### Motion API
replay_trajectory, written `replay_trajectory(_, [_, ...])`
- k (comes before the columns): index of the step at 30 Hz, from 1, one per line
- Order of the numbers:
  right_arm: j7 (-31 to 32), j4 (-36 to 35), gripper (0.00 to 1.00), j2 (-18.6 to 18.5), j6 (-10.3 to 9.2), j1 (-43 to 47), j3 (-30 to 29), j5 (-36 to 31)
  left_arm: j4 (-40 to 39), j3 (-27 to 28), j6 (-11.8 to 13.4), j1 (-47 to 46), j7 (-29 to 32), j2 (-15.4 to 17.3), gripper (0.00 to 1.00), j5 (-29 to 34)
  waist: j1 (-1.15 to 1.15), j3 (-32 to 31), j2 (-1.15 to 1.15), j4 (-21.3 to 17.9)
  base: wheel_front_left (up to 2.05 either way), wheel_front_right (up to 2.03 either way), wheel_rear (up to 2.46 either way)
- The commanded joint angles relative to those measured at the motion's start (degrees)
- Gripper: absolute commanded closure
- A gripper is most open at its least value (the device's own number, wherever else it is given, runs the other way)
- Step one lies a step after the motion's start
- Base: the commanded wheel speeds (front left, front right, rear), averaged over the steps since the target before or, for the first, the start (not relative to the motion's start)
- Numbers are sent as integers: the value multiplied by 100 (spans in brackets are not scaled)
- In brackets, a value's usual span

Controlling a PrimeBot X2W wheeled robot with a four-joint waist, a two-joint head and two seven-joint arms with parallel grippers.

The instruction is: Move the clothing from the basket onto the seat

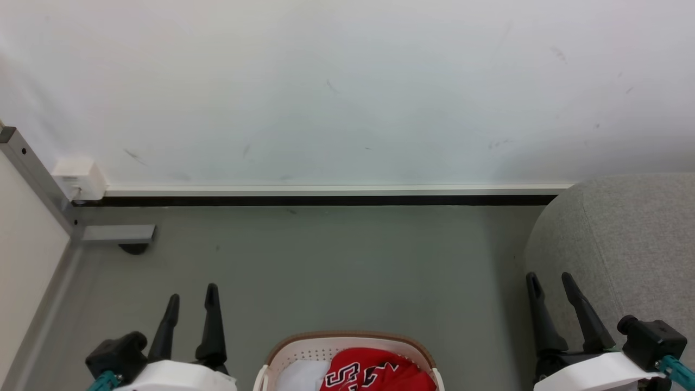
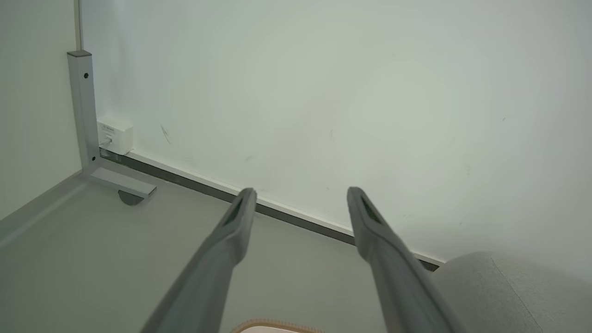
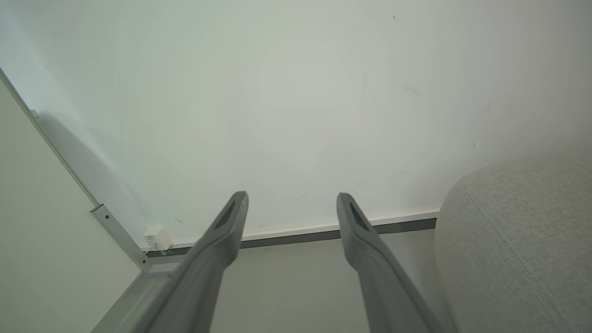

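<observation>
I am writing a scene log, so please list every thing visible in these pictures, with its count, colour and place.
basket: one, cream-white with a brown rim, on the floor, bottom middle of the head view.
clothing: at least one piece, red with black-and-white letters, inside the basket.
white item: one, in the basket, left of the clothing; kind unclear.
seat: one, light grey, right side.
metal frame: one, grey, left corner.
small box: one, white, at the wall's foot.
wall: white, ahead.
floor: grey.
left gripper: dark fingers, open, lower left.
right gripper: dark fingers, open, lower right.
</observation>
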Motion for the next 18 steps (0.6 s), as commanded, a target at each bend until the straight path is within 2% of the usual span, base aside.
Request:
replay_trajectory(1, [-72, -58, 0, -66, -8, -105, 30, -169, -73, 0, 23, 14, -78, 52, 0, 214, 0, 4, 0, -7, 0, 0, 0])
replay_trajectory(18, [-273, -46, 0, -71, -9, -137, 201, -814, -84, -119, 121, 40, -272, 59, 0, 1006, 0, 17, 0, -40, 0, 0, 0])
